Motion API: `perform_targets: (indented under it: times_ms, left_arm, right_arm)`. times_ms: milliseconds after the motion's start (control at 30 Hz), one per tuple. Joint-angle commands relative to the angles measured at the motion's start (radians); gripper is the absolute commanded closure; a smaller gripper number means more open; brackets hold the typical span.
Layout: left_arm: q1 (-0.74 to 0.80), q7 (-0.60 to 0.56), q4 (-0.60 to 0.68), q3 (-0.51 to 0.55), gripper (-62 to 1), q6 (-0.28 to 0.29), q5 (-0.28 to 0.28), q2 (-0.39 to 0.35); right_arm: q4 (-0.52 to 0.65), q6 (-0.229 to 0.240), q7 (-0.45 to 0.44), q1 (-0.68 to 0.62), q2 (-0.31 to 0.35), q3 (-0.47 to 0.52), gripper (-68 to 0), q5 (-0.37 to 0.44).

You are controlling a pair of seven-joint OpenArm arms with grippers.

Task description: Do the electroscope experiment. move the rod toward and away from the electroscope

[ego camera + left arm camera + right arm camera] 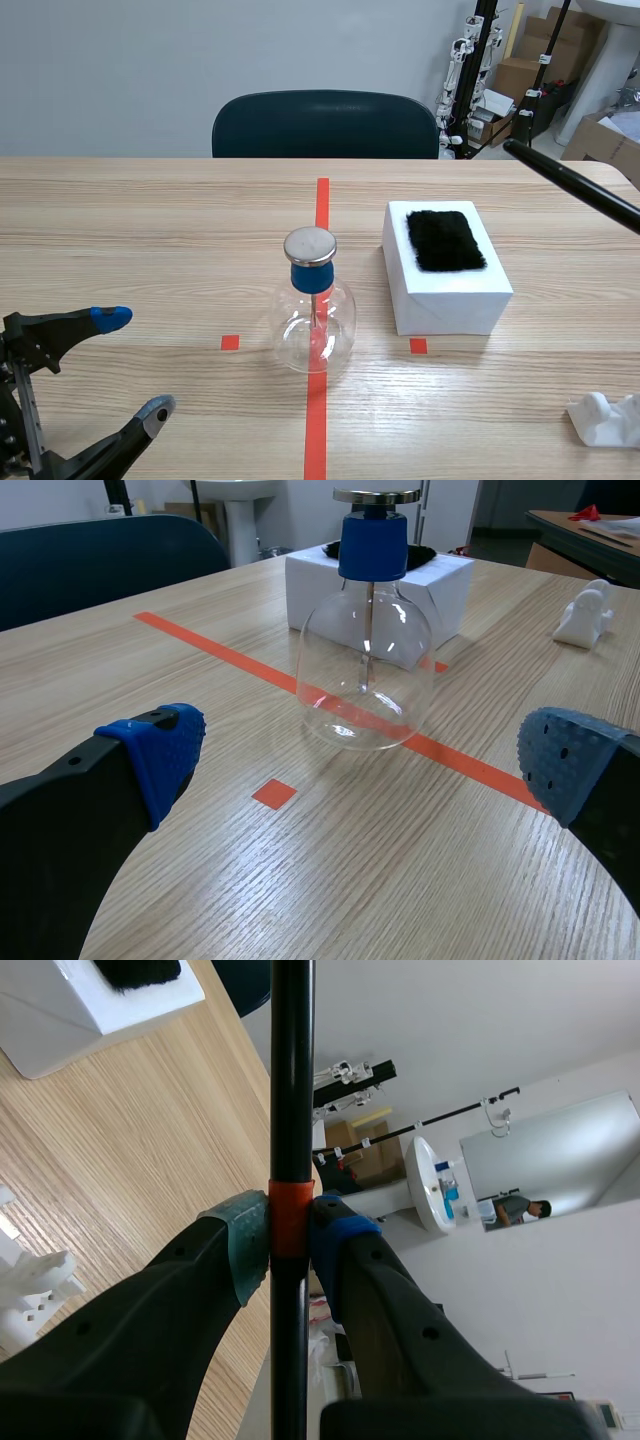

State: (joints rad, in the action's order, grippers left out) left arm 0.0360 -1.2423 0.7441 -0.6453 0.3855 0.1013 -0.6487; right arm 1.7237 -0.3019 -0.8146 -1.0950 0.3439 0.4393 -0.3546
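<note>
**Scene view: rod raised at the right, well apart from the electroscope**

The black rod (575,185) slants in from the right edge. It is raised above the tabletop (150,230), with its free end beyond the far corner of the white box (445,290). In the right wrist view, the right gripper (290,1245) has its fingers pinching the rod at an orange band (286,1210), one pad on each side, and the hold looks square. The electroscope (316,305) is a clear flask with a blue stopper and a flat metal disc (310,244) on top. It stands upright on the red centre line, near the box but apart from it.

To do this step well, I judge the free end should travel slowly over the box toward the disc, at about the disc's height. It should stop close by without touching, then draw back along the same line. The flask looks light and top-heavy, so a knock at the disc could tip it. The free end sits far from the fingers, so a small wrist turn would probably swing it wide; moving the whole arm seems safer. The rod should also pass clear of the black fur pad (445,240) on the box.

The left gripper (134,363) sits low at the near left, fingers spread wide and holding nothing, with the flask ahead of it. A small white object (605,418) lies at the near right, off the likely path.
</note>
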Motion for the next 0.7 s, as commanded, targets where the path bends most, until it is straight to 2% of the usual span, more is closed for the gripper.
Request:
perform_targets:
  times_ms: [0,500,667]
  left_arm:
    - [0.000,-0.017,0.019,0.004,-62.3,-0.001,0.006,0.000]
    - [0.000,-0.017,0.019,0.004,-62.3,-0.001,0.006,0.000]
    - [0.000,-0.017,0.019,0.004,-62.3,-0.001,0.006,0.000]
  right_arm:
    - [0.018,-0.011,-0.011,0.004,0.011,0.011,0.2,0.011]
    - [0.018,-0.012,-0.013,0.003,0.011,0.011,0.2,0.011]
    - [0.018,-0.050,-0.109,0.000,-0.010,0.011,0.3,-0.052]
